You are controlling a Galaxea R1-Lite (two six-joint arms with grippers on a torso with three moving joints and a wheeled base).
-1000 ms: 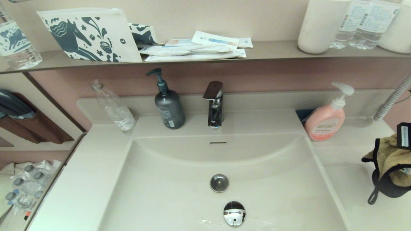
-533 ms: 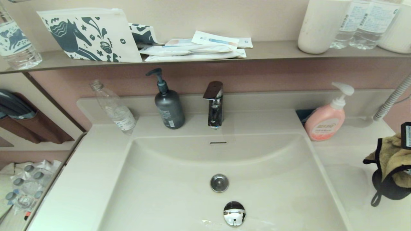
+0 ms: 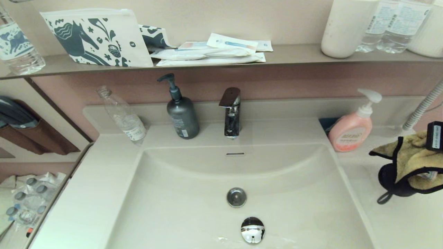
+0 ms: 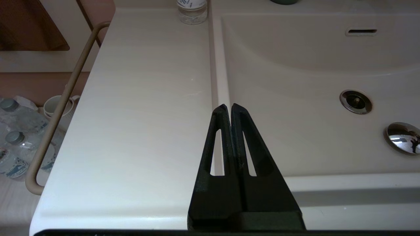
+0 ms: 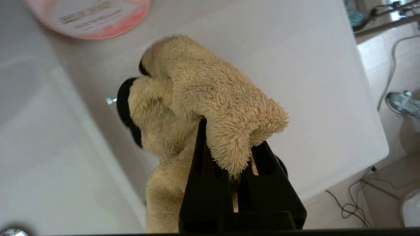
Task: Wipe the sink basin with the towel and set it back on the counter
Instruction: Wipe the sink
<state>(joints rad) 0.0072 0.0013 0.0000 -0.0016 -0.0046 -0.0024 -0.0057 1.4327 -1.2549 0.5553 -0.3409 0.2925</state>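
Note:
The mustard-yellow towel with black edging hangs bunched above the right counter, its black loop dangling. My right gripper is shut on the towel, and the cloth drapes over its fingertips. To the towel's left the off-white sink basin lies bare, with its overflow slot and chrome drain plug. My left gripper is shut on nothing, parked above the seam between the left counter and the basin; the head view does not show it.
A pink soap bottle stands on the counter just behind the towel. The faucet, a grey pump bottle and a clear bottle line the back rim. A white hose runs at far right. A rail borders the left counter.
The towel first drifted slightly right, then my right gripper lifted it and carried it left, toward the basin. The left arm has not moved.

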